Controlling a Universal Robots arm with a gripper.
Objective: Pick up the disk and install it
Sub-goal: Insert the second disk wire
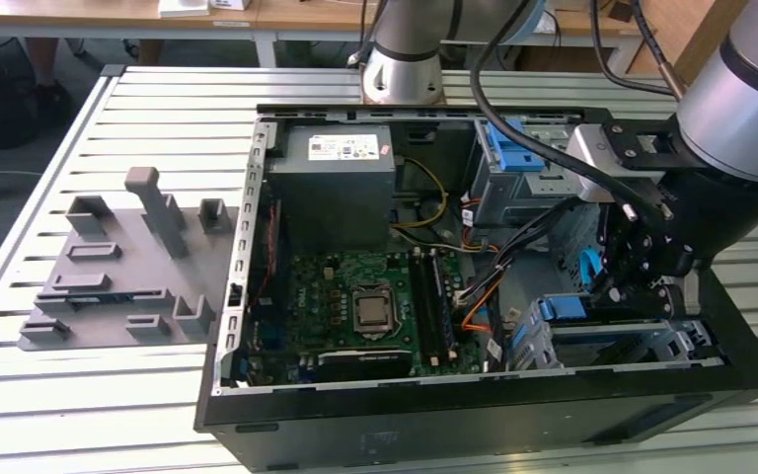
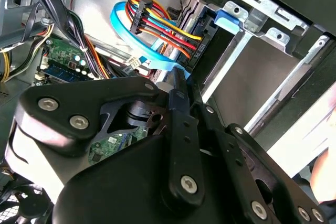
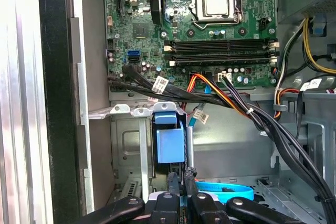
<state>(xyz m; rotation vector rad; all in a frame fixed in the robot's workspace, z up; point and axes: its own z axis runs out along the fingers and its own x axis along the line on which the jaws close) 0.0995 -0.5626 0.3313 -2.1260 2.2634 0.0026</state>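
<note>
Item: end effector (image 3: 181, 195), fingers pressed near-together about a thin upright edge, apparently the disk (image 3: 170, 142) in its blue carrier, stood on edge in the lower drive cage (image 3: 126, 145) of the open computer case (image 1: 241, 296), presumably for seating.

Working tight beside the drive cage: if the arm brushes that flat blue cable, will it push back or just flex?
The flat blue cable is a thin ribbon lying in a loose curve, so it probably flexes aside with little resistance. Being looped, it might spring back or snag rather than stay put.
</note>
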